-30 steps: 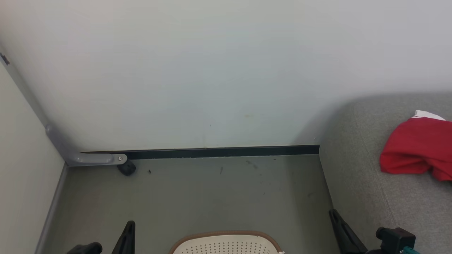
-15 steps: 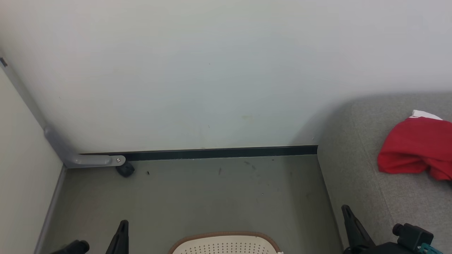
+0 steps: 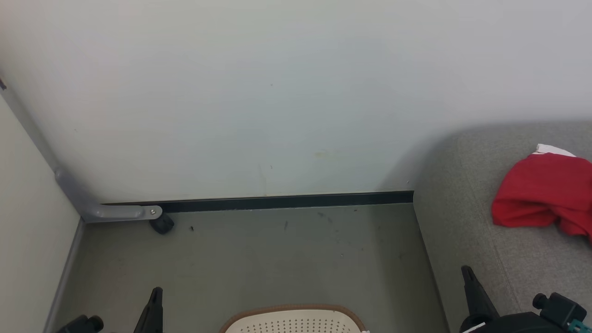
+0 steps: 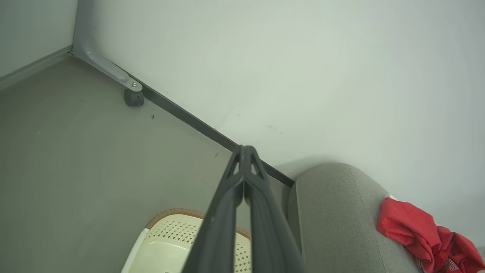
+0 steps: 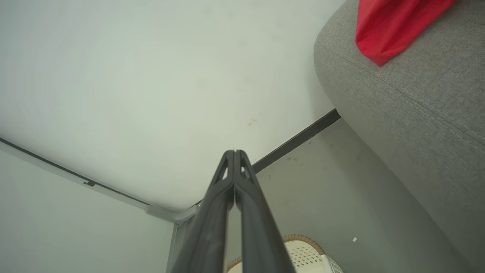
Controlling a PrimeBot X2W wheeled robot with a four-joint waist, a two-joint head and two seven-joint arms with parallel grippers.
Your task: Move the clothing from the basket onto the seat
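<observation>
**A:** Where has the clothing got to?

**B:** The soft bright red clothing with white trim (image 3: 541, 194) lies crumpled on the big grey fabric-upholstered seat (image 3: 462, 231), toward the side by the pale wall (image 3: 277, 92). It sits in a loose heap, the way dropped cloth settles, and nothing grips it.

**A:** And the arms?

**B:** The left gripper (image 3: 155, 305) is low at the head view's lower left. The right gripper (image 3: 468, 277) is low at the lower right, beside the seat's end. Both pairs of jaws are pressed together on nothing, and each wrist view shows the two dark fingers meeting at their tips. I'd judge they hang to either side of the basket because there is nothing in hand just now.

**A:** The basket itself?

**B:** The oval cream-white perforated plastic basket with a brown woven-look rim (image 3: 291, 309) stands on the grey-green floor (image 3: 259, 259). It is near the seat's end and between the two arms, so either one could reach it.

**A:** Is it emptied?

**B:** I can't tell. The head view's bottom edge cuts it off just past the far rim, and in the left wrist view that arm's own fingers cross it. No red shows in the part I can see. The garment is also cut by the head view's right edge, and its white lettering in the left wrist view is too small to read.
</observation>
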